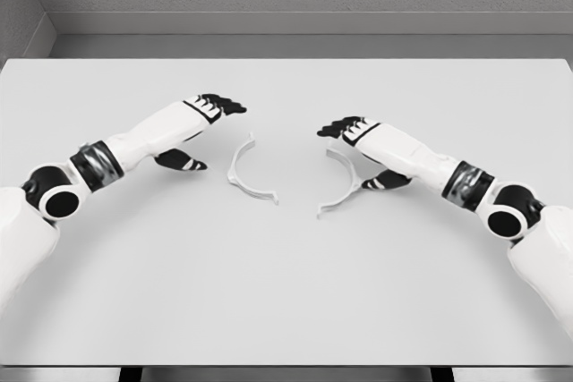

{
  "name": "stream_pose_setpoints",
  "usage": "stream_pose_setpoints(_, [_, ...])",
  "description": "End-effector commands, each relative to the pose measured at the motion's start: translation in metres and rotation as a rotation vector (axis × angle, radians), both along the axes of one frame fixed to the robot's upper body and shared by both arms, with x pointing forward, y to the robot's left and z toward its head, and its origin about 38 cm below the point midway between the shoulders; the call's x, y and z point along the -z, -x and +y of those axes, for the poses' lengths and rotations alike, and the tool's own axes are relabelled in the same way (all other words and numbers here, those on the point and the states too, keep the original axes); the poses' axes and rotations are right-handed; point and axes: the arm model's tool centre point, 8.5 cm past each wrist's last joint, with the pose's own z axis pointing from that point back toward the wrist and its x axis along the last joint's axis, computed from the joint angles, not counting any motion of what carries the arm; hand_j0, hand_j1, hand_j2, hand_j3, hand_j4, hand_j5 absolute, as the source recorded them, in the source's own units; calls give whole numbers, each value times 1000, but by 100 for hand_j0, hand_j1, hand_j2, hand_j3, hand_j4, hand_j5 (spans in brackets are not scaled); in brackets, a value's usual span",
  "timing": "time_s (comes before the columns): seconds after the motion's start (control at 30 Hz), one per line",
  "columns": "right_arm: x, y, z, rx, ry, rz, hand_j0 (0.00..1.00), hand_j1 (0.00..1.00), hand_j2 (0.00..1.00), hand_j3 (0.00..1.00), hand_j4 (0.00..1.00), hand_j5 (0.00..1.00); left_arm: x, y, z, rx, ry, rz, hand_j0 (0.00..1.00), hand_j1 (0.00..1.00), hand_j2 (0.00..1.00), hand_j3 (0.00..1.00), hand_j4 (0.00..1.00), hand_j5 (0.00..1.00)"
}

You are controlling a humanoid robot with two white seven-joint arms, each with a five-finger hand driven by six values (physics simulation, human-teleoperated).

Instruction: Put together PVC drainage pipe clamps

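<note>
Two clamp halves lie between the hands: left clamp half (246, 172) just inward of the open left robot hand (208, 127), right clamp half (343, 183) touching under the open right robot hand (354, 145).

Two curved clamp halves are lying on the table (286, 292) near its middle, the left clamp half (243, 174) and the right clamp half (343, 187) apart. The left robot hand (213, 112) is hovering left of one, the right robot hand (347, 128) right of the other.

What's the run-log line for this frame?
left robot hand: open, left of left clamp half | right robot hand: open, over right clamp half | halves apart on table
</note>
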Motion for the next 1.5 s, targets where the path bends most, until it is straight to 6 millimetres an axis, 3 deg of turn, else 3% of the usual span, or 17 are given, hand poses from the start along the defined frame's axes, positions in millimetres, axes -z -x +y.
stream_pose_setpoints(0.0, [1,1,3,-4,-11,5,100,100,100,100,100,100,2,0,7,-13,-5,11,100,100,100,100,100,100])
stream_pose_setpoints(0.5, [-8,-3,21,-29,-43,-18,100,100,100,100,100,100,-10,-15,12,-31,-17,-7,100,100,100,100,100,100])
stream_pose_setpoints(0.83, [-11,-4,49,-87,-54,-21,100,100,100,100,100,100,-9,-15,11,-29,-15,-6,100,100,100,100,100,100])
stream_pose_setpoints(1.0, [-15,-6,37,-67,-55,-27,100,100,100,100,100,100,-9,-15,11,-29,-16,-6,100,100,100,100,100,100])
stream_pose_setpoints(1.2, [-18,-8,38,-68,-58,-35,100,100,100,100,100,100,-9,-15,9,-27,-12,-6,100,100,100,100,100,100])
stream_pose_setpoints(1.23, [-28,-13,33,-57,-60,-56,100,100,100,100,100,100,-9,-15,8,-26,-11,-6,100,100,100,100,100,100])
stream_pose_setpoints(1.33, [-105,-15,-16,16,-75,-259,100,100,100,100,100,100,-9,-16,7,-24,-14,-8,100,100,100,100,100,100])
stream_pose_setpoints(1.4, [-122,-9,-30,21,-54,-302,100,100,100,100,100,100,-5,-15,2,-16,-13,1,100,100,100,100,100,100])
stream_pose_setpoints(1.47, [-120,0,-38,28,-44,-304,100,100,100,100,100,100,-4,-17,-6,-7,-3,3,100,100,100,100,100,100])
